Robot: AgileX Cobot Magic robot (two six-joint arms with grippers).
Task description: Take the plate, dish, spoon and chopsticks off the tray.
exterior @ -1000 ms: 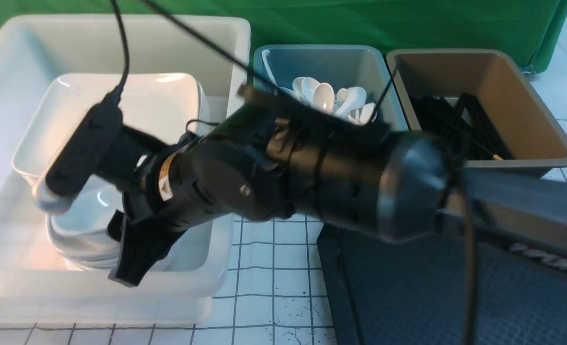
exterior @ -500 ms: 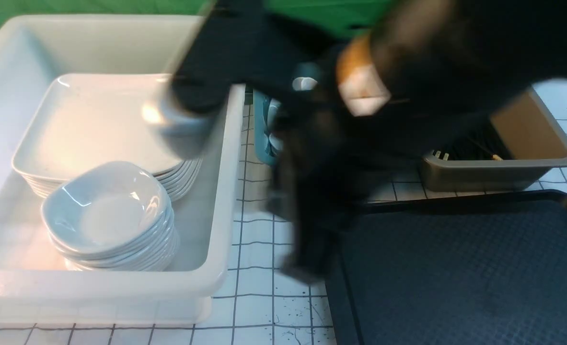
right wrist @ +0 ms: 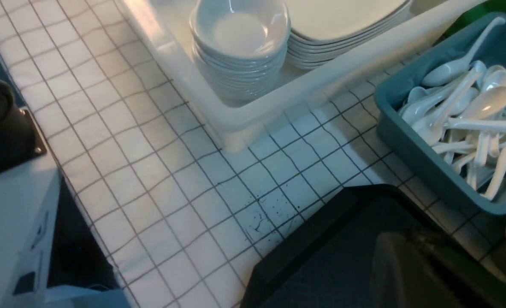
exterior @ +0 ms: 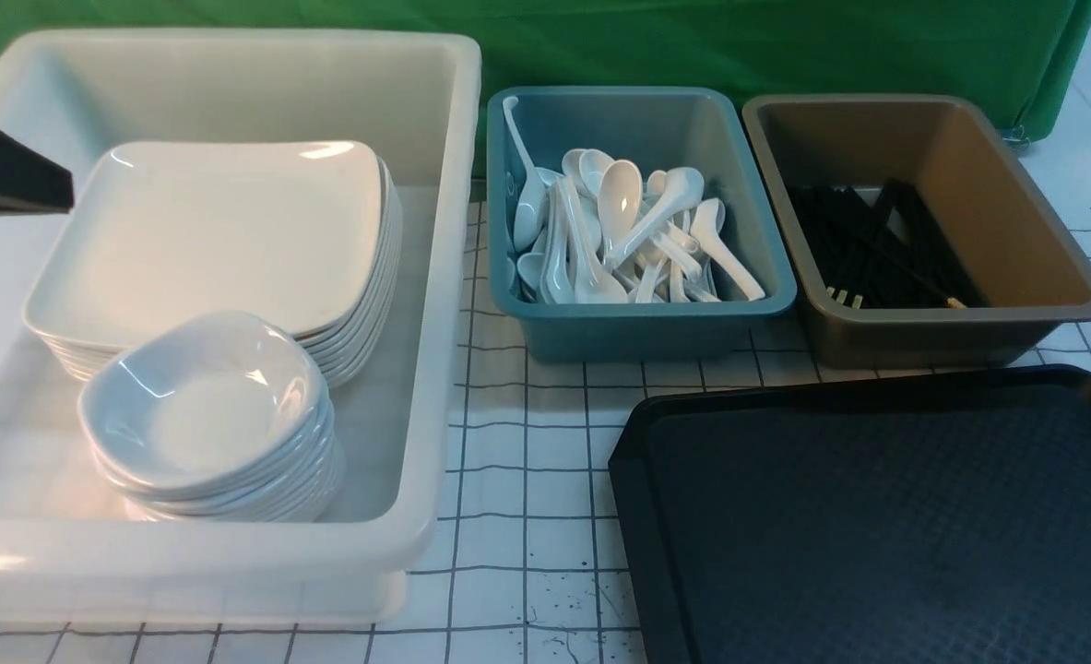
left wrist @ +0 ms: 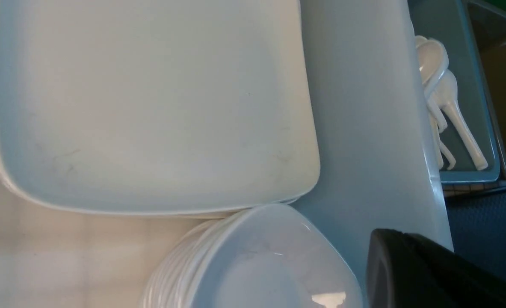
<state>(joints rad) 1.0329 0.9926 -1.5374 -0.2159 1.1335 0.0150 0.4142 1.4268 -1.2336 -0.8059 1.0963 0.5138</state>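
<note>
Tubs line the far side of the gridded table (exterior: 527,480) in the front view. We see the white tub (exterior: 444,323) on the left holding a stack of plates, the top plate (exterior: 213,231) lying flat. Nearer us, just beside that stack, stands a stack of dishes with the top dish (exterior: 204,406) upright. The teal tub (exterior: 637,332) in the middle holds a heap of spoons (exterior: 619,231). The brown tub (exterior: 932,337) on the right holds the chopsticks (exterior: 877,249) in a dark bundle. The tray (exterior: 877,516) lies on the table just in front of the teal and brown tubs. The left gripper (exterior: 38,180) juts in at the left edge over the white tub; we cannot make out its jaws here.

From the left wrist, we look down on the top plate and the dish stack beside it. A dark part of the gripper hangs near the tub's wall, jaws together.

From the right wrist, we see the dishes, plates and spoons in their tubs and one corner of the tray. The right gripper (right wrist: 406,265) shows as a dark blur above that corner, its jaws together.
</note>
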